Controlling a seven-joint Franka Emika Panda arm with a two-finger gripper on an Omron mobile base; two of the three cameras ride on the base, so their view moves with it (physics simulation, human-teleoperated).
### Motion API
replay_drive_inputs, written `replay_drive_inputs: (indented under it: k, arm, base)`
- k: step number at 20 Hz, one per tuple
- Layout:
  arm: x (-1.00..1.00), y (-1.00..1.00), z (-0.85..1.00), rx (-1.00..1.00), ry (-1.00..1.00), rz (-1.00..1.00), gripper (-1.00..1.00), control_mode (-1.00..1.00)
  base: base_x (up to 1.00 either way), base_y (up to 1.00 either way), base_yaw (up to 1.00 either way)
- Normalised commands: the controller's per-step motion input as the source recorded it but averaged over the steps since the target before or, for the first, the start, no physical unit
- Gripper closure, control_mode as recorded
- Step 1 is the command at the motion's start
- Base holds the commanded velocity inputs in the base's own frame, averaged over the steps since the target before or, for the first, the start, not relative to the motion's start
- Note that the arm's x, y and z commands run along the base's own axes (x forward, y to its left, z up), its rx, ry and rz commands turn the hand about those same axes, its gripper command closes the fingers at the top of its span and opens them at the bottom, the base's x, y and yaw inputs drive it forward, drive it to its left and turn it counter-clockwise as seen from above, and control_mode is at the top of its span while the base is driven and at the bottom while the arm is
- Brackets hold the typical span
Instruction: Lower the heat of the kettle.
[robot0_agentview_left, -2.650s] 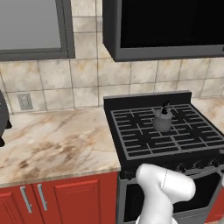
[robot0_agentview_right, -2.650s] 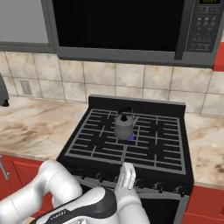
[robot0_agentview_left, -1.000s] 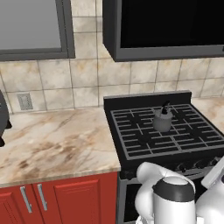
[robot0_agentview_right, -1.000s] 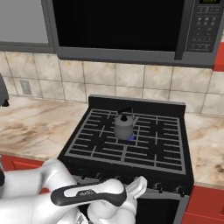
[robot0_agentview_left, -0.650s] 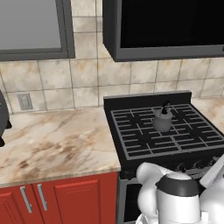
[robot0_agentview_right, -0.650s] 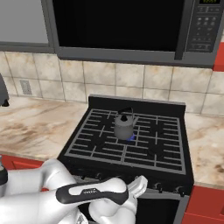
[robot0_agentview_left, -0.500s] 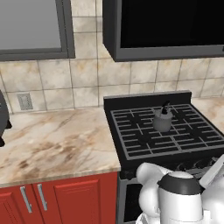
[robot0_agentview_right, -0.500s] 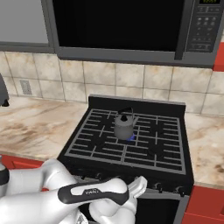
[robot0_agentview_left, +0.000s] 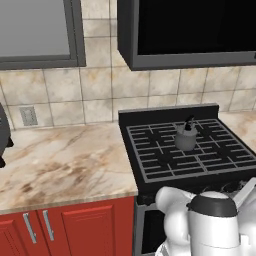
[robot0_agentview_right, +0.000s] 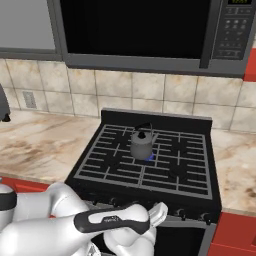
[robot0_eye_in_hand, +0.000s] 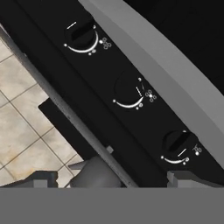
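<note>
The small grey kettle (robot0_agentview_left: 185, 138) (robot0_agentview_right: 142, 145) with its black arched handle stands upright on the stove grate (robot0_agentview_right: 125, 170), and a blue flame (robot0_agentview_right: 150, 158) shows at its base. My gripper (robot0_agentview_right: 160, 212) (robot0_eye_in_hand: 114, 178) hovers in front of the stove's knob panel, open, with its two fingertips (robot0_eye_in_hand: 41, 178) far apart and nothing between them. Three black knobs face it in the hand view: an upper one (robot0_eye_in_hand: 81, 35), a middle one (robot0_eye_in_hand: 129, 89) near the centre, and a lower one (robot0_eye_in_hand: 179, 144).
A black microwave (robot0_agentview_right: 140, 30) hangs over the stove. Marble counter (robot0_agentview_left: 60, 165) runs to the left above red cabinet doors (robot0_agentview_left: 75, 230), and more counter (robot0_agentview_right: 240, 170) lies to the right. My bulky white arm (robot0_agentview_left: 210, 225) fills the space before the oven.
The arm has swung down and rightward, bringing the hand close to the knob panel. Over the last half second it has barely moved. The kettle has stayed put.
</note>
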Motion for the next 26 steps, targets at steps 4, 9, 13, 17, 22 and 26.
replay_drive_inputs:
  k: [4,9,13,17,22,26]
  arm:
    - [0.00,-0.08,-0.16,0.00,0.00,0.00,-1.00,-1.00]
    - [0.02,-0.04,-0.14,0.00,0.00,0.00,-1.00,-1.00]
    - [0.06,-0.01,-0.08,0.00,0.00,0.00,-1.00,-1.00]
    - [0.08,0.00,-0.03,0.00,0.00,0.00,-1.00,-1.00]
    - [0.07,-0.02,-0.01,0.01,0.00,0.00,-1.00,-1.00]
    - [0.10,0.00,-0.04,0.01,0.00,0.00,-1.00,-1.00]
  base:
    - [0.00,0.00,0.00]
    - [0.00,0.00,0.00]
    - [0.00,0.00,0.00]
    - [0.00,0.00,0.00]
    - [0.00,0.00,0.00]
    - [0.00,0.00,0.00]
